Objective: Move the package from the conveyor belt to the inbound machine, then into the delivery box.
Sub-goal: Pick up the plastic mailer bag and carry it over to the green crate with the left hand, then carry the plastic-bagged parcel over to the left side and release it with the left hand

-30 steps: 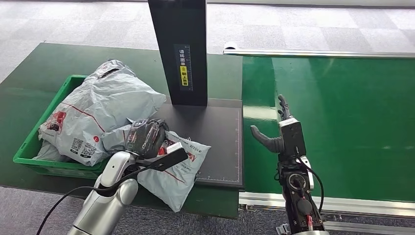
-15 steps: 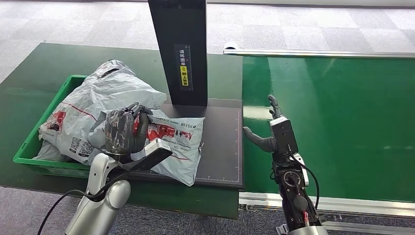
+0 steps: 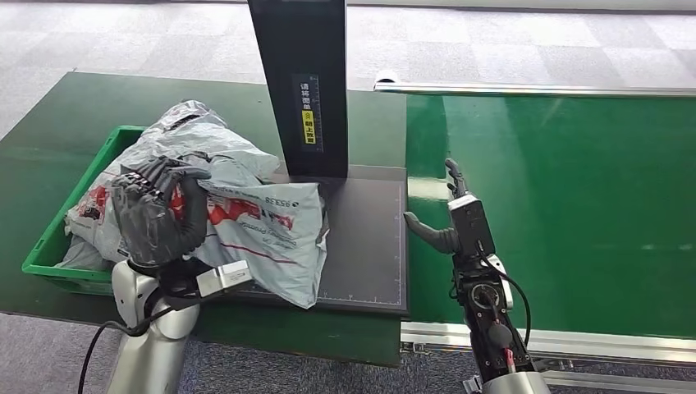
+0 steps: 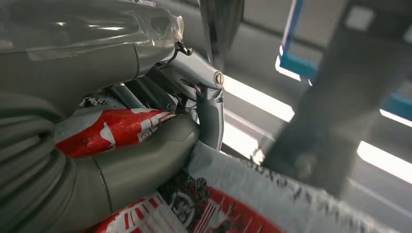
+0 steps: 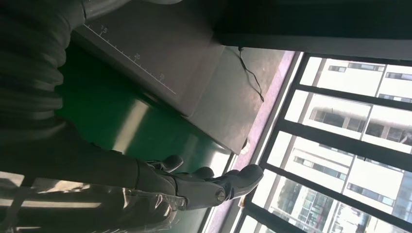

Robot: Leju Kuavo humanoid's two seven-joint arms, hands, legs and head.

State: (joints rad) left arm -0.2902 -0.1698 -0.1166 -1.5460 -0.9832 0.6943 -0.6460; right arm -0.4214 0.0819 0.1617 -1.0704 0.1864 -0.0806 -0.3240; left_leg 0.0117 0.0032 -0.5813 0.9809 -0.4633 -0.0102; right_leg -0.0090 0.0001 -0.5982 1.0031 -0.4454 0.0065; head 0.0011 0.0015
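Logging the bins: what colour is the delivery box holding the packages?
Green; the delivery box shows best in the head view.

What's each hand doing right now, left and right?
Left hand: holding the package.
Right hand: open, holding nothing, over the belt.

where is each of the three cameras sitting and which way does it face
Head view: high on the robot, facing forward and down at the green bin, scanner plate and conveyor belt; both arms show, the left hand gripping the package.
Left wrist view: behind the left hand, close on the package.
Right wrist view: behind the right hand, looking past the scanner plate toward windows.
Shared: the package in head and left wrist views; the plate in head and right wrist views.
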